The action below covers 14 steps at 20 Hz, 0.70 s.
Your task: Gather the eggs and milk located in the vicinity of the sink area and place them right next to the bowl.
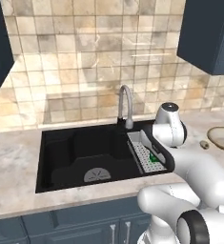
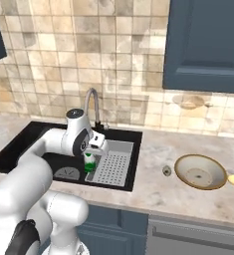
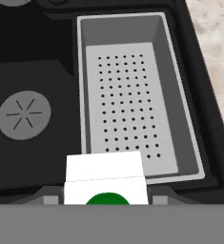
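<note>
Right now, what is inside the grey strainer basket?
The strainer basket shows only its bare perforated floor. The white carton with a green mark, held in the end effector, hangs over its near edge and covers that corner.

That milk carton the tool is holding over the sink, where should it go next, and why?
Probably a lift and a swing to the robot's right, toward the bowl. The tool is shut on the white and green milk carton, which hangs above the grey strainer basket in the black sink. The bowl sits on the counter beyond the sink's edge, so the carton must first clear that edge.
</note>
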Available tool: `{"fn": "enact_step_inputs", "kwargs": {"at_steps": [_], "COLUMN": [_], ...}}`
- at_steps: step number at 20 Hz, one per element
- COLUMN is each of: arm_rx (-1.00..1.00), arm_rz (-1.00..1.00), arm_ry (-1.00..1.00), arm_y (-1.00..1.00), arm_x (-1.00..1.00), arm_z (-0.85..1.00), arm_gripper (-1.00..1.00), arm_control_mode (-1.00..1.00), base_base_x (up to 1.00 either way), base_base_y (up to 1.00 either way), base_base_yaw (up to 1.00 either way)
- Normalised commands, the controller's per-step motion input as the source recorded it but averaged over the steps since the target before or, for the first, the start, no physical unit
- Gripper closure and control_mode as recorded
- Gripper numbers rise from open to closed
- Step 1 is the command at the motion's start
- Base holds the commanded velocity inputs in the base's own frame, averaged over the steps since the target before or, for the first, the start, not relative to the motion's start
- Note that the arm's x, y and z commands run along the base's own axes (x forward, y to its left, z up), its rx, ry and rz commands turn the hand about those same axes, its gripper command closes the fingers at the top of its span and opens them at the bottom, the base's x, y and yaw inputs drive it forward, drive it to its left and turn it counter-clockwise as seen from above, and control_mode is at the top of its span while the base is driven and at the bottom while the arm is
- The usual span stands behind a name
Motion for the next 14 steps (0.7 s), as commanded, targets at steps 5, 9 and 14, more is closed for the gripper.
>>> {"fn": "enact_step_inputs", "kwargs": {"at_steps": [5,9,14], "arm_rx": [0.0,0.0,0.0], "arm_rz": [0.0,0.0,0.0], "arm_ry": [0.0,0.0,0.0], "arm_y": [0.0,0.0,0.0], "arm_x": [0.0,0.0,0.0], "arm_z": [0.0,0.0,0.0], "arm_gripper": [1.0,1.0,1.0], "arm_control_mode": [1.0,1.0,1.0], "base_base_x": [0.0,0.0,0.0], "base_base_y": [-0.51,-0.49,-0.61], "base_base_yaw": [0.0,0.0,0.0]}}
